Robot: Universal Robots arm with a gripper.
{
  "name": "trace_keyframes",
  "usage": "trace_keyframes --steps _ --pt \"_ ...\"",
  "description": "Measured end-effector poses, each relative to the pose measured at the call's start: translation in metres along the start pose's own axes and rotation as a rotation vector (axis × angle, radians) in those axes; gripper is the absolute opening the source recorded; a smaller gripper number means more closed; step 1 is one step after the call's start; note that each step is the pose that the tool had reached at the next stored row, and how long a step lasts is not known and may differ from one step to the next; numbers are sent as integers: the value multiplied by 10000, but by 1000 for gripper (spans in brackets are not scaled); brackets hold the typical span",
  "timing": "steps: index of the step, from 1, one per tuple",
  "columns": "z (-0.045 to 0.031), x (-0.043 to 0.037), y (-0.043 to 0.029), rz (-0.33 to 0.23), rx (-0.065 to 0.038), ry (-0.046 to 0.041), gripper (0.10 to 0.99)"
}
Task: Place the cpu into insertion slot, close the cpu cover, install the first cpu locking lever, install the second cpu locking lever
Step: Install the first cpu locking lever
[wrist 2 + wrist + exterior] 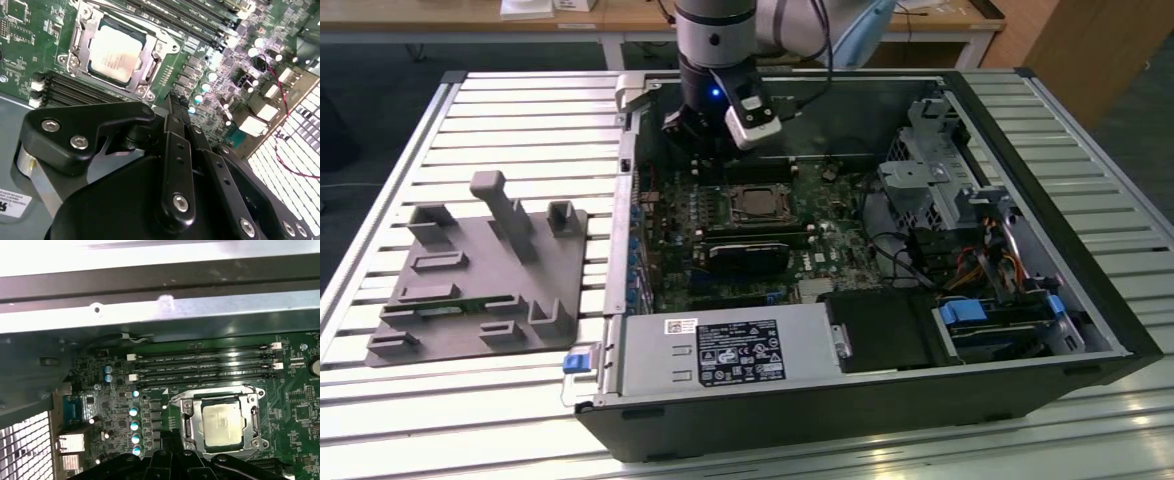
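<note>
Starting at the exterior view's left, a grey moulded fixture block (480, 275) is seen lying on the slatted metal table (400, 420), beside the open black computer case (1067, 330). In the upper middle of that frame, the black two-fingered gripper (704, 150) is held over the green motherboard (834, 215), and its fingers (172, 145) are pressed together with nothing between them. The small square silver-topped cpu (754, 205) is found lower in the frame, apart from the gripper. It is seated in the square black insertion slot (148, 70), with the thin silvery cpu cover (218, 396) laid flat around it. In the second wrist view the cpu (115, 52) is seen beyond the fingertips, untouched.
</note>
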State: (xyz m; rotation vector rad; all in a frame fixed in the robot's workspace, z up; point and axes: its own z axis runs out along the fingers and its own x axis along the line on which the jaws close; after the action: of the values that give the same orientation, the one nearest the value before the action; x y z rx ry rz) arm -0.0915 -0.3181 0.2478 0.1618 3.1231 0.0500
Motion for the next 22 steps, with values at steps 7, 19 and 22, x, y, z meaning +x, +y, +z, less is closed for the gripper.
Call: trace_keyframes --steps 7,19,22 --pt "-39 54 31 -1 -3 -1 106" --pt "-44 127 148 -5 -2 0 106" --pt "-41 138 225 -4 -2 -1 106"
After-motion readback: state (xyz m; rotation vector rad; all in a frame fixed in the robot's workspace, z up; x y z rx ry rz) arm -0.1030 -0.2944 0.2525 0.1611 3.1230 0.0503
